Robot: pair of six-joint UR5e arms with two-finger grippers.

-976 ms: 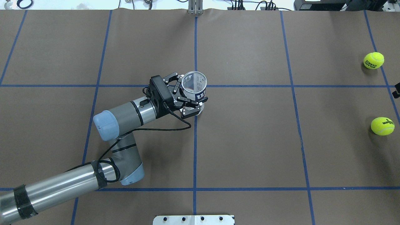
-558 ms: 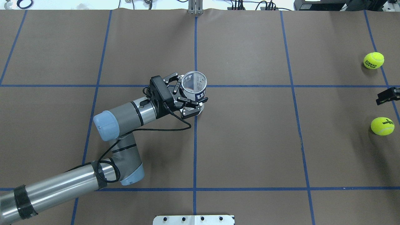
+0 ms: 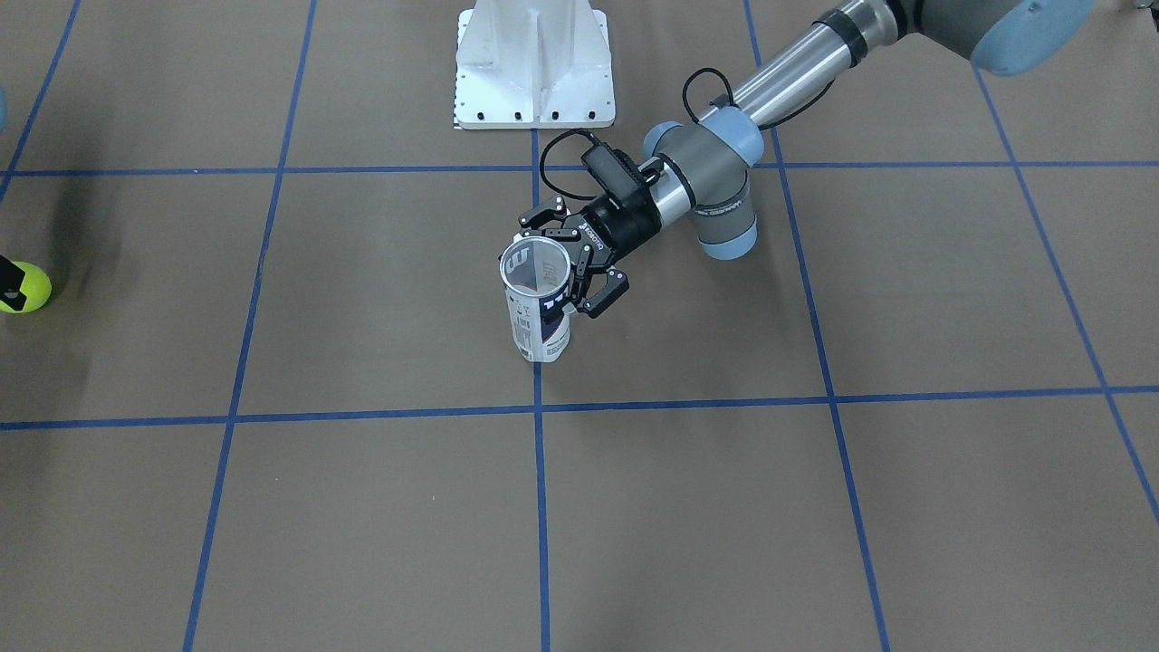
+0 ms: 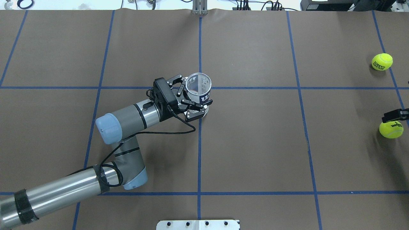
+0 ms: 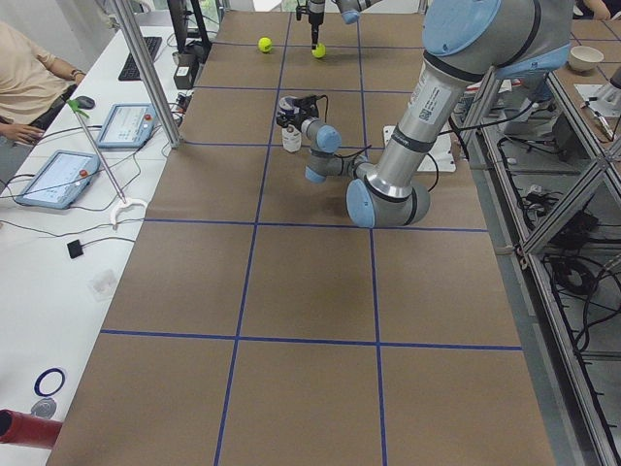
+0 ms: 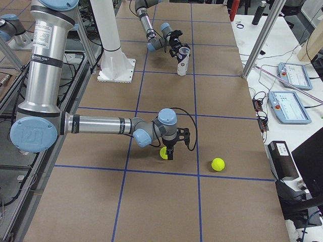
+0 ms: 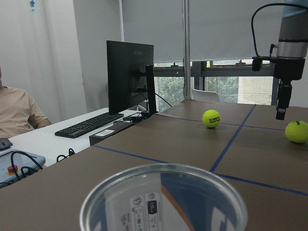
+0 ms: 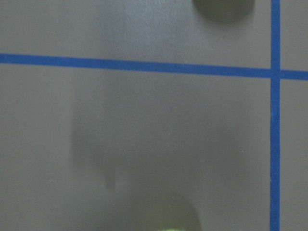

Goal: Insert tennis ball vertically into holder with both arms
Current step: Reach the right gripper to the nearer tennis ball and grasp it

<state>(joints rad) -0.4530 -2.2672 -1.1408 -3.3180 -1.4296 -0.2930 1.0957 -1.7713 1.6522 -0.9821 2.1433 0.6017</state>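
The holder (image 4: 198, 88), a clear can with a navy and white label, stands upright and open-topped at the table's centre (image 3: 538, 308). My left gripper (image 4: 194, 96) is open around it, one finger on each side. The Wilson tennis ball (image 4: 391, 129) lies at the far right. My right gripper (image 4: 385, 119) points straight down just beside and above it, fingers apart and empty. The exterior right view shows that gripper (image 6: 170, 155) right next to the ball (image 6: 163, 153). The left wrist view shows the can's rim (image 7: 163, 168) and the ball (image 7: 296, 131).
A second tennis ball (image 4: 382, 61) lies farther back at the right edge. The white pedestal (image 3: 534, 63) stands at the robot's side of the table. Blue tape lines cross the brown table.
My right gripper has come in from the right edge and moved toward the Wilson ball. The left arm and the can have not moved.
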